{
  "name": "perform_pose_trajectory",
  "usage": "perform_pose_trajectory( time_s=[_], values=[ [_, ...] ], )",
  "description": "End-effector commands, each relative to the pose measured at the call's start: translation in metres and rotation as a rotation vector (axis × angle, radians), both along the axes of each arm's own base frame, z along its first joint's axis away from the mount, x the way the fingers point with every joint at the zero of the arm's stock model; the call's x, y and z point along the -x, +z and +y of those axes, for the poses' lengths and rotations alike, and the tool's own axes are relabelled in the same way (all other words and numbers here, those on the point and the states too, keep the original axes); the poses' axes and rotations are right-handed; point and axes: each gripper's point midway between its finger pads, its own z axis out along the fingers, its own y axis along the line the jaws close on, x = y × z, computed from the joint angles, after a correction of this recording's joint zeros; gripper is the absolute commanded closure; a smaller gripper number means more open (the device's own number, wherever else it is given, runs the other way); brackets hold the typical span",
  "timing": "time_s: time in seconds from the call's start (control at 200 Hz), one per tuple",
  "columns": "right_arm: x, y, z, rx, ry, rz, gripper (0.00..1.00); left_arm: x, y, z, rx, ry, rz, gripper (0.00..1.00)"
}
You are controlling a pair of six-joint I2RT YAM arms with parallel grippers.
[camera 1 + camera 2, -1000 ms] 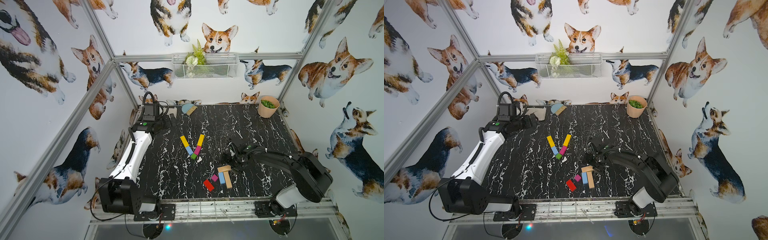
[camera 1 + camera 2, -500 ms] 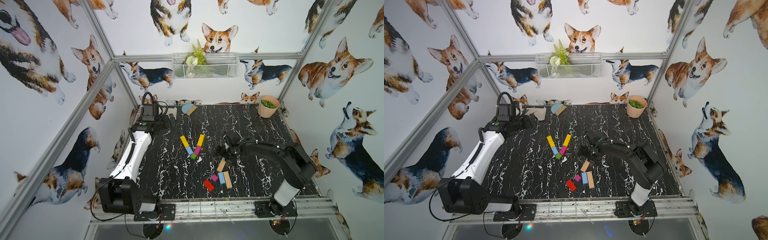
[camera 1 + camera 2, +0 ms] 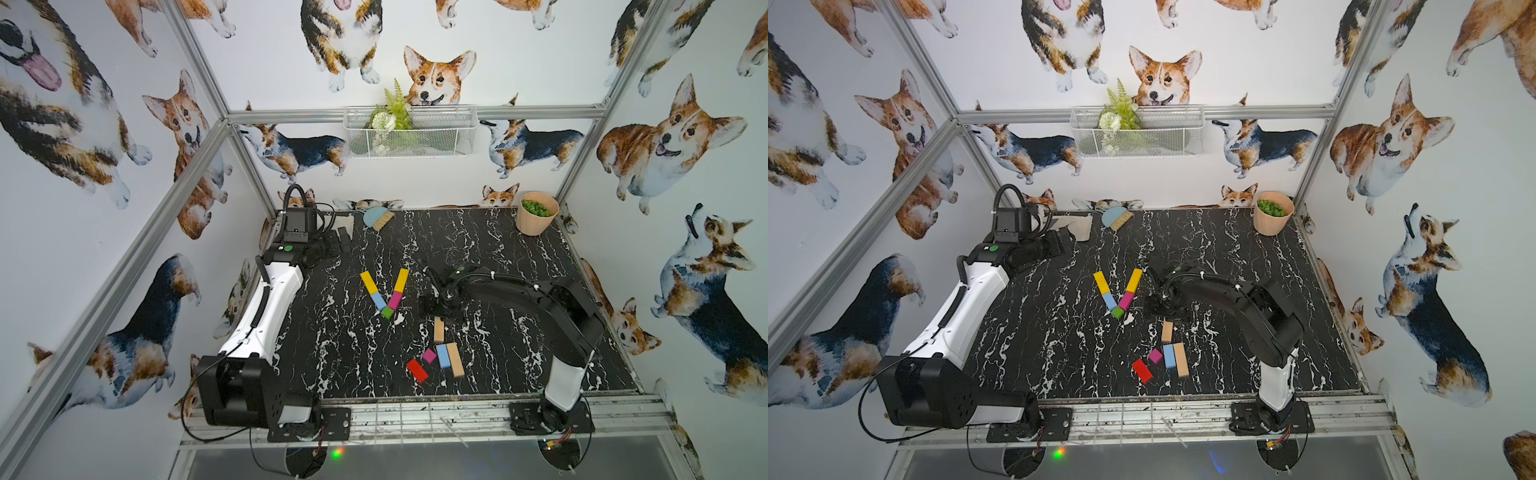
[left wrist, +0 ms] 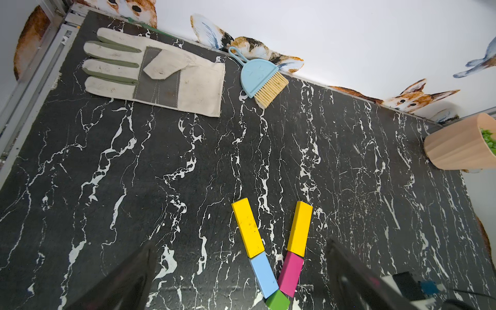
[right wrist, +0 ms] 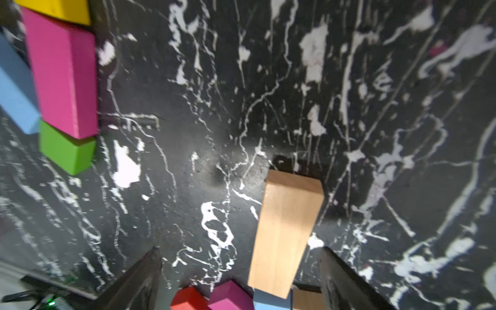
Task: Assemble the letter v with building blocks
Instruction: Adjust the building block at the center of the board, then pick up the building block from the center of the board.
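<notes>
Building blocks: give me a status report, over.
Left end effector open, empty. Right end effector open, above a loose tan block. Five-block V laid, green block at its tip. Nothing blocking it.

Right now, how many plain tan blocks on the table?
2. One tan block lies by the right gripper; the second tan block lies beside the loose light blue block. None seem hidden.

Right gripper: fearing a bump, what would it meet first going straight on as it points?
Probably the short tan block, lying just ahead between the right gripper's open jaws. The green block at the V's tip sits well aside. Depth is unclear; it might reach the table first.
</notes>
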Motion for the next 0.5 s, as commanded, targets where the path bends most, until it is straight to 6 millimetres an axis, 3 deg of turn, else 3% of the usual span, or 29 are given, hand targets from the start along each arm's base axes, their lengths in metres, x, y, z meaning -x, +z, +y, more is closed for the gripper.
perform_pose_trajectory(
  time_s=[0.0, 0.335, 0.495],
  values=[
    [0.011, -0.005, -0.025, 0.167, 0.069, -0.013, 0.08, -0.001, 0.005, -0.001, 0.009, -0.003, -0.023, 0.0],
    [0.006, -0.019, -0.021, 0.194, 0.075, -0.012, 0.08, 0.0, 0.006, 0.0, 0.007, 0.001, -0.029, 0.0],
    [0.003, -0.024, -0.016, 0.196, 0.086, -0.009, 0.13, 0.0, 0.006, 0.001, 0.004, 0.003, -0.029, 0.0]
  ],
)
